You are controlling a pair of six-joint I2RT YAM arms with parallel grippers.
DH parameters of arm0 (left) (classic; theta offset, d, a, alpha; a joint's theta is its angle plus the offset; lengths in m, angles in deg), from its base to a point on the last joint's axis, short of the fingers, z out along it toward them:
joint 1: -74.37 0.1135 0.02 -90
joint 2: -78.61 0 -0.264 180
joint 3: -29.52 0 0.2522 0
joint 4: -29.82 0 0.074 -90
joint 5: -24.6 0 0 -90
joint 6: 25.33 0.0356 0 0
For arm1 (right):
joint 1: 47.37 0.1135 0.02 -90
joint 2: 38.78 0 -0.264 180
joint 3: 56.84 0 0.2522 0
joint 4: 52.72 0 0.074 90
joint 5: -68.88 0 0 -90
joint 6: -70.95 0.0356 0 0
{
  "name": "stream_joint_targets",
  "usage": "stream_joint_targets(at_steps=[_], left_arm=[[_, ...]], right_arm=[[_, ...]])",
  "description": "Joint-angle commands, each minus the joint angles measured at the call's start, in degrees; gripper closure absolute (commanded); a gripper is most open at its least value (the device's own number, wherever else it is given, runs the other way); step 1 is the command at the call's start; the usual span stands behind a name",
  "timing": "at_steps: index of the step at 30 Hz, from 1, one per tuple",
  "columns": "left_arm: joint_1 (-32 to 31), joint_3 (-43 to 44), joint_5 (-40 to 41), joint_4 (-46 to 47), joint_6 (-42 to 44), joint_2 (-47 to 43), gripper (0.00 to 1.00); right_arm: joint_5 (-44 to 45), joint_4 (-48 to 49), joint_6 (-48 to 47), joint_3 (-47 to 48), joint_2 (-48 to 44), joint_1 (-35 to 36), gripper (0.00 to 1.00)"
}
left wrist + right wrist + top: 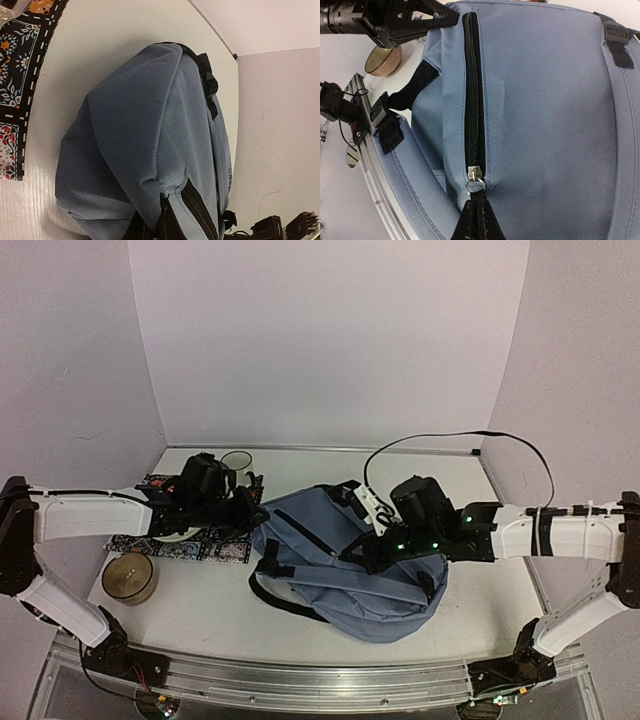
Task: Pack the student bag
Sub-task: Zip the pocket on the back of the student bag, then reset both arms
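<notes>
We see the left arm (90,515) and the right arm (560,535) built alike: white link shells, black joints and black bases; each ends in a bulky black wrist housing. Small green lights (432,538) glow on the right wrist; a thin black cable (450,436) arches away from it; another black lead (80,493) runs along the left forearm.

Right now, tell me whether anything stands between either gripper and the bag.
Nothing visible does. The left gripper is shut on the bag beside its zipper; the right gripper is shut on the zipper pull.
</notes>
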Motion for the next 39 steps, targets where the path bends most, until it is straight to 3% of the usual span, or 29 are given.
stream_joint_targets(at_steps=[1,6,15,18,22,28,31,39], left_arm=[[1.11,3.02,1.0,8.41,1.37,3.14,1.0],[-2.93,2.92,-0.51,11.24,3.84,4.15,0.97],[-1.46,0.64,5.54,6.95,8.22,0.07,0.64],[-0.24,1.03,10.17,2.83,10.59,-3.18,0.48],[1.57,2.19,15.13,-3.77,13.85,-6.81,0.26],[5.65,2.43,20.83,-11.49,16.61,-13.2,0.02],[8.19,2.15,25.85,-16.22,18.29,-17.84,0.0],[12.99,1.94,39.71,-27.07,23.44,-34.3,0.01]], right_arm=[[4.34,-3.26,1.74,-2.33,-1.97,-0.51,1.0],[6.5,-3.28,1.46,-0.15,-1.87,-1.2,0.96],[9.06,-3.59,-0.38,3.72,-3.14,-7.86,0.5],[12.26,-3.98,-1.26,3.85,-5.16,-10.8,0.37],[15.26,-5.12,-1.75,3.44,-7.68,-15.18,0.25],[19.17,-8.1,-0.48,1.03,-12.38,-21.05,0.1],[23.17,-9.51,0.3,-1.51,-16.98,-23.02,0.02],[41.07,-16.03,3.28,-7.51,-35.86,-26.27,0.02]])
